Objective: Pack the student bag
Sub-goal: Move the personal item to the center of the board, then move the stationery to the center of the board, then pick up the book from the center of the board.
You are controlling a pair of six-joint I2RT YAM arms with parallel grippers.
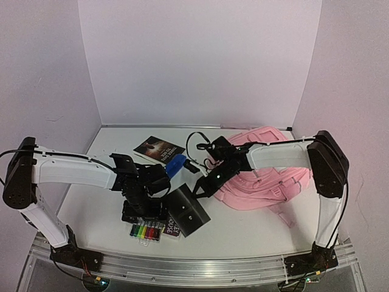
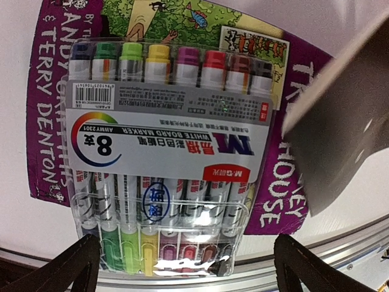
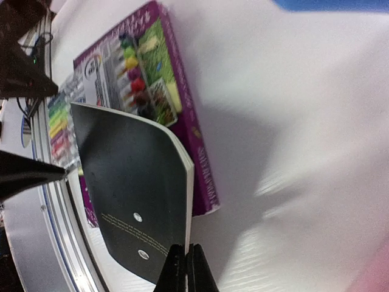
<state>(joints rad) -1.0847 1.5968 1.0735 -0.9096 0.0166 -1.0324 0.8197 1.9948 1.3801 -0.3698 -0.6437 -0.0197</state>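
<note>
The pink student bag (image 1: 267,176) lies at the right of the table, partly under my right arm. My right gripper (image 1: 199,190) is shut on the edge of a black notebook (image 1: 187,213) and holds it tilted above the table; in the right wrist view the fingertips (image 3: 176,274) pinch the notebook (image 3: 130,194). My left gripper (image 1: 143,213) is open over a clear pack of coloured markers (image 1: 146,232). In the left wrist view its fingers (image 2: 73,267) stand on either side of the marker pack (image 2: 164,152), which lies on a purple book (image 2: 48,121).
A dark-covered book (image 1: 159,148) lies at the back centre, with a blue object (image 1: 176,164) beside it. The purple book (image 3: 197,152) lies under the raised notebook near the table's front metal rail (image 1: 194,264). Walls enclose the table on three sides.
</note>
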